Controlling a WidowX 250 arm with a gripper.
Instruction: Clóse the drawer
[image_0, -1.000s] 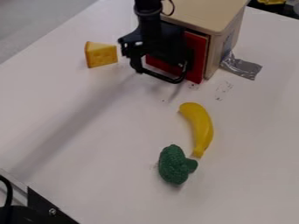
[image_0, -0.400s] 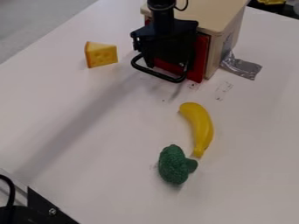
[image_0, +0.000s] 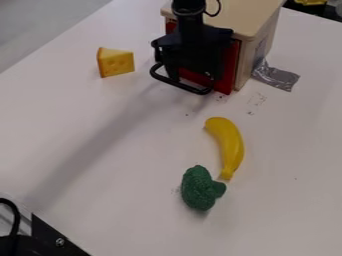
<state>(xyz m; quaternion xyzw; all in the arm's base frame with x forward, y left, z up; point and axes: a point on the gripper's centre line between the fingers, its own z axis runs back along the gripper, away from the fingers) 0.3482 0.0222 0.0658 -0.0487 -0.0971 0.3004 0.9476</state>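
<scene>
The arm (image_0: 188, 17) enters from the top edge, right of centre, and drops almost upright, a loop of thin cable beside it. Its black gripper (image_0: 194, 59) hangs right in front of the drawer (image_0: 229, 67), low over the counter (image_0: 280, 200). How the jaws stand, apart or together, I cannot tell: dark parts overlap there. The drawer's red front is at the face of the pale wooden box (image_0: 246, 17), with the gripper covering most of its middle; red shows to the right, below and in a sliver at upper left. Whether it sits fully flush cannot be made out. A black curved handle (image_0: 177, 85) juts out low, its upper part lost against the gripper, so contact between them is unclear. The box's back is cut off by the top edge, as is the rest of the arm.
</scene>
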